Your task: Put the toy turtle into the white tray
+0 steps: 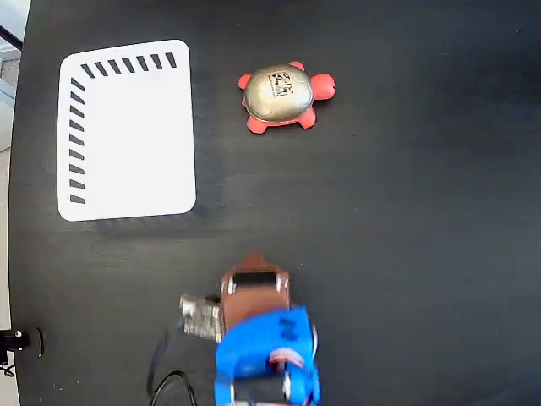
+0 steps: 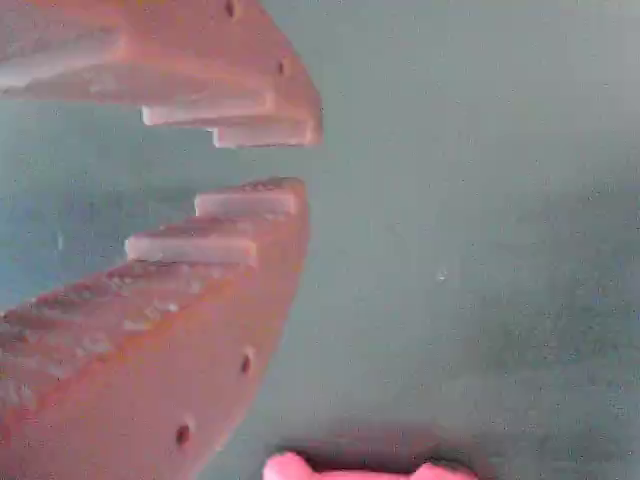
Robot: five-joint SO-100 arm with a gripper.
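Observation:
The toy turtle [image 1: 283, 95] sits upright on the black table in the fixed view, above centre. It has a gold shell with a black-and-white sticker and red head and legs. The white tray [image 1: 127, 135] lies flat to its left, with nothing in it. My gripper [image 1: 253, 260], brown on a blue arm, hangs low at the bottom centre, well short of the turtle. In the wrist view the gripper [image 2: 305, 163] has its toothed fingertips nearly touching, with nothing between them. Two pink bits of the turtle [image 2: 350, 470] peek in at the bottom edge.
A cable [image 1: 169, 381] trails beside the arm base at the bottom left. The table's left edge [image 1: 17, 203] runs close to the tray. A dark clamp [image 1: 21, 341] sits at that edge.

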